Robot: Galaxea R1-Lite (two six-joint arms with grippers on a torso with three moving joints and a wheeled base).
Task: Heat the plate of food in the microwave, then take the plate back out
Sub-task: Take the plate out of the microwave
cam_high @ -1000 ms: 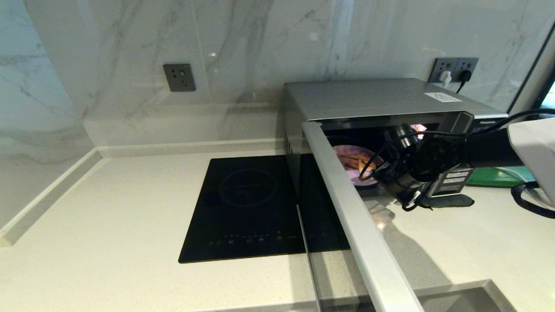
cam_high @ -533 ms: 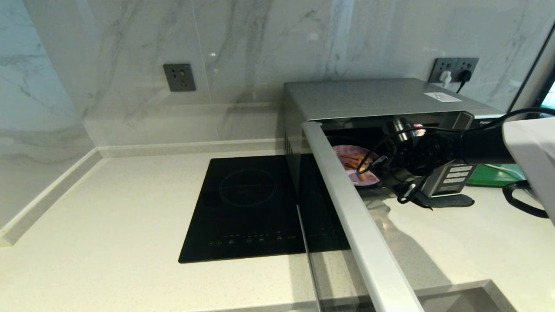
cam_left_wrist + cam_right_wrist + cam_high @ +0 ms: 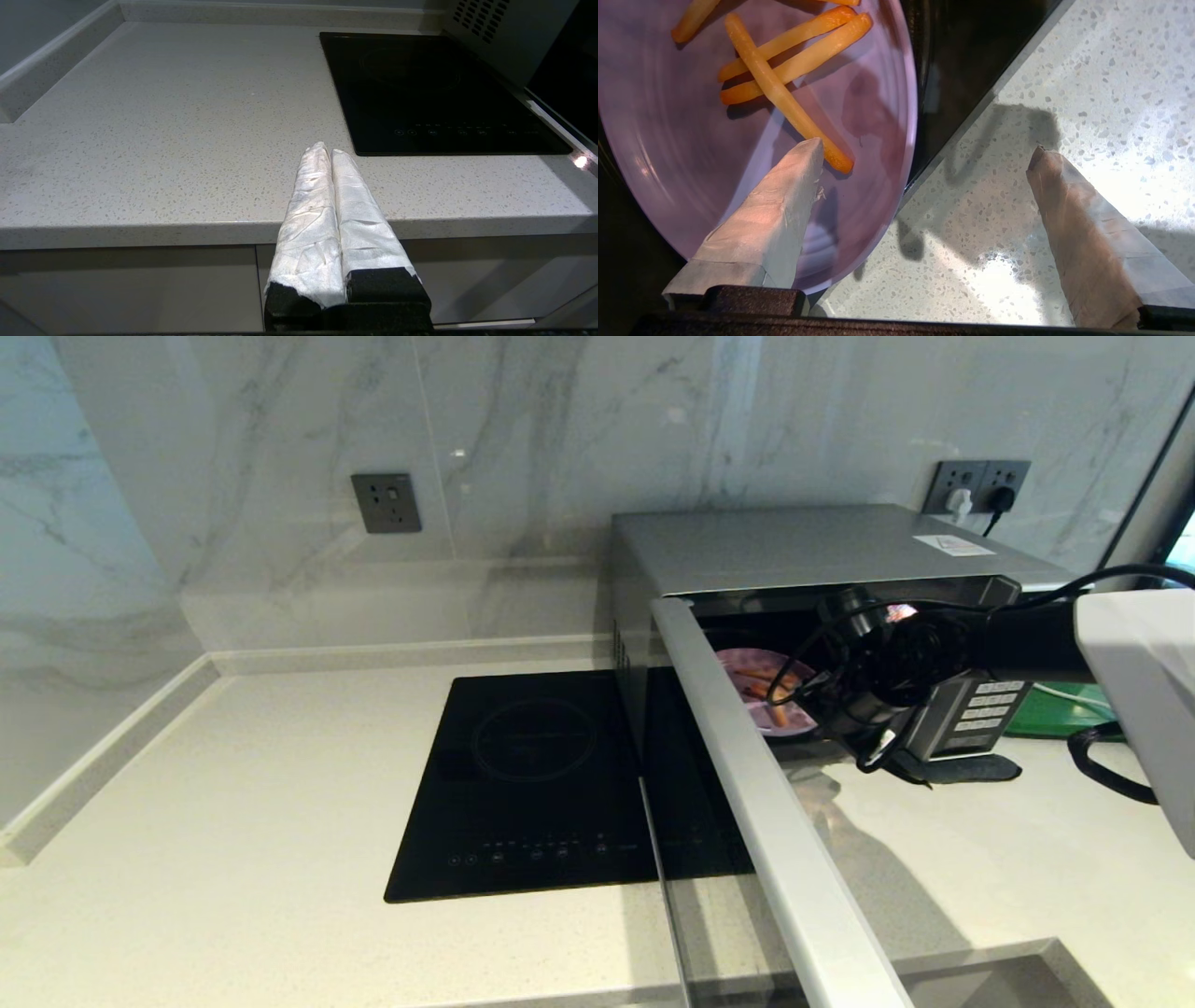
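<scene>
Microwave (image 3: 803,546) stands at the back of the counter (image 3: 233,859), toward its right side, against the marble wall, with its door (image 3: 766,803) swung wide open toward the counter's front edge. Inside the cavity sits the plate (image 3: 761,695), pale lilac, with a few orange-yellow fries (image 3: 784,70) lying crossed on it; its near rim reaches the cavity's front lip.

Right gripper (image 3: 924,154) is at the cavity mouth, jaws spread wide and holding nothing. In the right wrist view one taped finger (image 3: 770,224) hangs over the plate, its tip just beside the end of a fry, while the other finger (image 3: 1083,233) hangs over the speckled counter outside the plate's rim, so the rim lies between them. Whether either finger touches the plate cannot be told.

Left gripper (image 3: 331,151) is parked off the counter's front edge, near the hob's front left corner, its two taped fingers pressed together with nothing between them.

Black hob (image 3: 532,784) lies flat in the counter just left of the microwave. Green tray (image 3: 1064,714) shows behind the right arm, to the right of the microwave's button panel (image 3: 980,709).
</scene>
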